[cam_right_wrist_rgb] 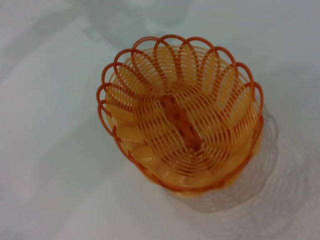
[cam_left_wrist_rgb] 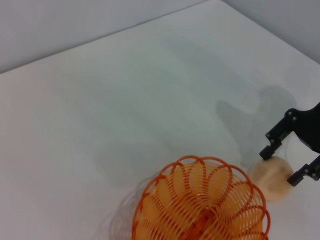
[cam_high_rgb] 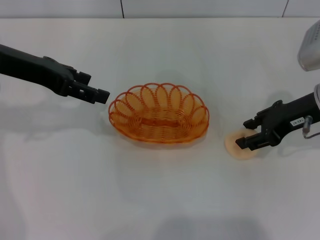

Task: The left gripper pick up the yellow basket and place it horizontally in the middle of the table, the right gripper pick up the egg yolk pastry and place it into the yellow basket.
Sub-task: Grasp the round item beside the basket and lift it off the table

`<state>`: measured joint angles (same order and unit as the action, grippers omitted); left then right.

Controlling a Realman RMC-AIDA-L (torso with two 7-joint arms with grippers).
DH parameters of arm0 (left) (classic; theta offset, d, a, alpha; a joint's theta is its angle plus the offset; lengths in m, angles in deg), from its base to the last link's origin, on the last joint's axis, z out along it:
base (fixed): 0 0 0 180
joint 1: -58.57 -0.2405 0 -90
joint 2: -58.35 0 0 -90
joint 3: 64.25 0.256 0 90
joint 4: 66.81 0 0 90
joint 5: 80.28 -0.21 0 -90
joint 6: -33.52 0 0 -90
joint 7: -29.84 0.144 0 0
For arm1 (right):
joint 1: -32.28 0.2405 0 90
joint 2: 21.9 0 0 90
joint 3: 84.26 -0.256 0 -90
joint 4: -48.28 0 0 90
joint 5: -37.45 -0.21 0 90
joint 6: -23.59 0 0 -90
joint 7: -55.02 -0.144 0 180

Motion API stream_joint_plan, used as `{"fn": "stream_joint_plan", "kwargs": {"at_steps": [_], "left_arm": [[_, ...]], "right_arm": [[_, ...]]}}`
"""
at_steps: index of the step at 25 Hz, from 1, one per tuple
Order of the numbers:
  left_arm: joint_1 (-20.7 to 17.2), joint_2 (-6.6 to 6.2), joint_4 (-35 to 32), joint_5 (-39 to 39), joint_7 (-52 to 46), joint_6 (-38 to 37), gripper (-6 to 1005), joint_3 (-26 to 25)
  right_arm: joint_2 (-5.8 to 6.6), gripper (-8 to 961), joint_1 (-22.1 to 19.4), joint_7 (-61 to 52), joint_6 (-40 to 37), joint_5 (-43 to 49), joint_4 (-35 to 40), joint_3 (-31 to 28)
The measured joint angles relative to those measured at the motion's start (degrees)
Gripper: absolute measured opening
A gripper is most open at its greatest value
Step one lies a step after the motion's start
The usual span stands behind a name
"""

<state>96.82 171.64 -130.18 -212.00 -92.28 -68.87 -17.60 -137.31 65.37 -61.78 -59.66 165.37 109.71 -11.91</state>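
So the pastry [cam_high_rgb: 242, 145] is sitting on the table [cam_high_rgb: 160, 200] over on the right, a bit nearer than the basket [cam_high_rgb: 159, 120] and well apart from it. The right gripper [cam_high_rgb: 249, 139] is down on it, jaws set wide with one finger on each side of the dome, not squeezed in yet as far as I can tell. The left wrist view shows the same: one fingertip at the pastry's far edge, the other at its near edge.

The basket already lies long-side across the middle, empty, so I'd say that half is done and the grab is the step in hand.

Tips for doing it well: centre the fingers across the widest part of the pastry, close gently since it's probably soft and crumbly, lift straight up high enough to clear the looped rim, then carry it left and let go low over the woven base.

The left gripper [cam_high_rgb: 96, 94] hangs just left of the basket, not touching; its jaws are open, can't tell how wide.
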Motion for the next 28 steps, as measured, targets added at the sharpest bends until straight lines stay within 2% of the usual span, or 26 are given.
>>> {"fn": "stream_joint_plan", "kwargs": {"at_steps": [3,9,20,22,28], "left_arm": [[-0.4,-0.07,0.0,0.4,0.0,0.2,886,0.0],[-0.6,-0.1,0.1,0.4,0.0,0.8,886,0.0],[-0.6,-0.11,0.2,0.4,0.0,1.5,886,0.0],[-0.6,-0.11,0.3,0.4,0.0,1.8,886,0.0],[-1.1,-0.11,0.4,0.4,-0.2,2.8,886,0.0]], "right_arm": [[0.06,613,0.2,-0.2,-0.1,0.1,0.4,0.2],[0.07,527,0.6,-0.9,-0.5,2.5,0.8,0.4],[0.01,305,0.6,-2.9,-0.3,3.7,2.4,0.1],[0.05,222,0.7,-3.5,-0.5,3.8,2.7,0.1],[0.09,174,0.8,-4.5,-1.3,3.9,5.1,0.3]]}}
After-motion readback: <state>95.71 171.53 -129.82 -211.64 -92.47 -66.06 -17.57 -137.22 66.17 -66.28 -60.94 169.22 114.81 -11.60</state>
